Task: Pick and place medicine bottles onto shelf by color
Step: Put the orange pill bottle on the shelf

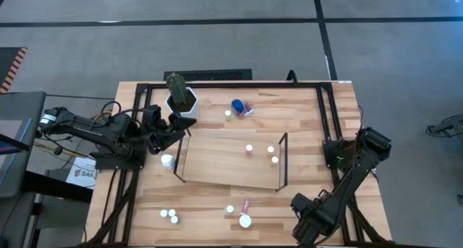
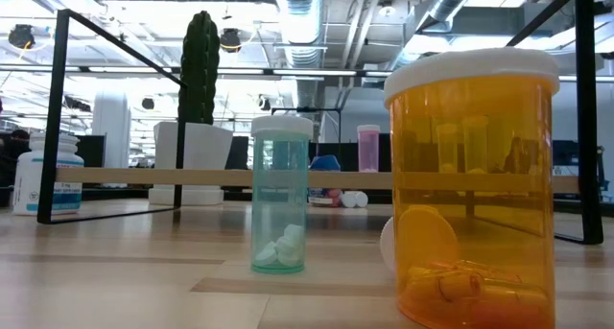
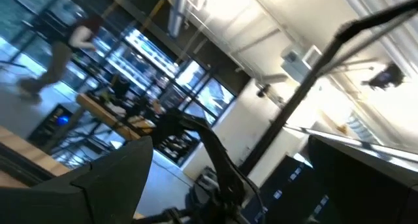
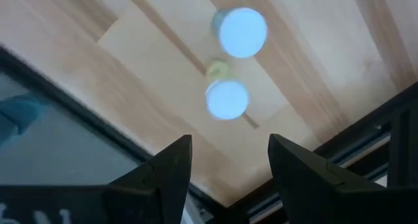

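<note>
Currently the left gripper (image 1: pixel 176 125) sits at the left side of the light-wood, black-framed counter (image 1: pixel 318 125), just beside the white hexagonal pot (image 1: pixel 183 105) holding a tall green cactus (image 1: pixel 176 85); its fingers stand fully apart and hold nothing. Close by its tip, a white-capped bottle (image 1: pixel 167 160) stands on the counter, just outside the left end panel of the low light-wood shelf (image 1: pixel 217 161). Three small white-capped bottles (image 1: pixel 169 215) stand grouped near the front left of the counter. Behind the shelf, a small pale-capped bottle (image 1: pixel 228 114) stands beside a larger blue-capped bottle (image 1: pixel 238 105) that lies on its side. On the shelf surface, one pinkish white-capped bottle (image 1: pixel 249 150) stands near the middle, and two yellowish white-capped bottles (image 1: pixel 273 155) stand close to the right end panel. In front of the shelf, a small pale bottle and a larger white-capped bottle (image 1: pixel 245 220) stand near one another, with a pink bottle lying on its side beside the larger one. In the low view, a clear teal bottle (image 2: pixel 281 195) containing white tablets and a large orange bottle (image 2: pixel 472 185) with a white cap stand nearest the camera. The right gripper (image 1: pixel 299 203) hovers over the front right area of the counter, well apart from the shelf. In the right wrist view its two dark fingers (image 4: pixel 163 175) are parted with nothing between them, and two white caps (image 4: pixel 240 31) show on the wood beyond them.
</note>
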Tool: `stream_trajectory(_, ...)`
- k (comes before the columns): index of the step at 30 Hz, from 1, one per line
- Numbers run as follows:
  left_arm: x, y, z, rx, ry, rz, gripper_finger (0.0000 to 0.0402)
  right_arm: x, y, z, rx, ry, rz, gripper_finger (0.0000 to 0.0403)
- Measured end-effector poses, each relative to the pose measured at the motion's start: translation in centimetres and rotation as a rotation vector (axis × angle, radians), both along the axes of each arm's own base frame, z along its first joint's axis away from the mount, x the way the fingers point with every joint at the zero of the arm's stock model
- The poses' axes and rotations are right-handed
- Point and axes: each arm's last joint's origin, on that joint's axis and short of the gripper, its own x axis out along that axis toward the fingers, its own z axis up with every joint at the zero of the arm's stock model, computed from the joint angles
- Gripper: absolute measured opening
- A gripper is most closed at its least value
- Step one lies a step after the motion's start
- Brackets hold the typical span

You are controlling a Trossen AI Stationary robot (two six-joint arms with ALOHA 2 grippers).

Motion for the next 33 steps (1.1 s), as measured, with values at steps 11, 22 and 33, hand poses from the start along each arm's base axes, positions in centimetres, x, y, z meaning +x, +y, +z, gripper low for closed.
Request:
stream_trajectory(11,0.0,0.1,0.0,-0.022,0.003,0.047,0.0393,-1.0,0.4,-2.4,0.009,-0.012,0.035,0.0225)
stream_trajectory(22,0.0,0.2,0.0,-0.025,0.005,0.071,0.0393,-0.7,0.1,-3.9,0.015,-0.057,0.026,0.0225)
stream_trajectory(33,0.0,0.2,0.0,-0.025,0.005,0.070,0.0393,-0.4,-0.4,-4.4,-0.016,-0.087,0.018,0.0206)
